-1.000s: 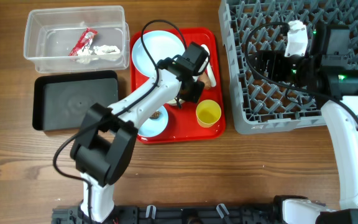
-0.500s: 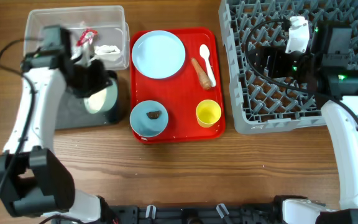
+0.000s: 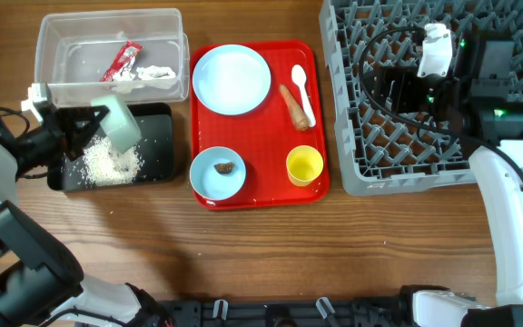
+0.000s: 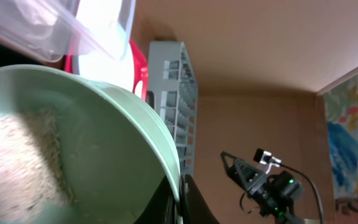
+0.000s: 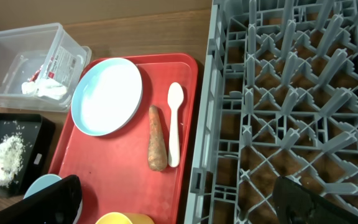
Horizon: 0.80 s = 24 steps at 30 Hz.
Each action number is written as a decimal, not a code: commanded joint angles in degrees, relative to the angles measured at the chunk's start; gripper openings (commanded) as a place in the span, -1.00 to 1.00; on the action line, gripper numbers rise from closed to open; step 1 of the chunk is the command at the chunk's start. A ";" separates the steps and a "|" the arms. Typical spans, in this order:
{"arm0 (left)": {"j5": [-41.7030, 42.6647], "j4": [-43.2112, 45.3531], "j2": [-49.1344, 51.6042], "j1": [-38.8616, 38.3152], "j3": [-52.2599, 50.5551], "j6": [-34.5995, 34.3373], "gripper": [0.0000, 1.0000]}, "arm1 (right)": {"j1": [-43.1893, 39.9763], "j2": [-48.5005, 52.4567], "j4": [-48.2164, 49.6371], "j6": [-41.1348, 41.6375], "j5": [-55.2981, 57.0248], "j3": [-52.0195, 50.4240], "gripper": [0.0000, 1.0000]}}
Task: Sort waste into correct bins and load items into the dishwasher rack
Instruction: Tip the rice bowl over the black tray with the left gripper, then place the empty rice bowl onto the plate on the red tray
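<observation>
Over black tray (image 3: 157, 145) | left gripper (image 3: 95, 124) clamps tilted bowl (image 3: 122, 128) | right gripper (image 5: 176, 185) apart above rack (image 3: 379, 156) | red wrapper (image 3: 121, 62) print illegible

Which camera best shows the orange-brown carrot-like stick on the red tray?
The right wrist view: the orange-brown carrot-like stick lies large beside the white plastic spoon. Overhead shows it small; the left wrist view misses it.
</observation>
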 commanded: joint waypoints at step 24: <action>-41.00 19.37 -6.82 -38.75 20.28 -13.22 -0.92 | 0.20 0.37 1.07 0.76 0.20 1.01 0.99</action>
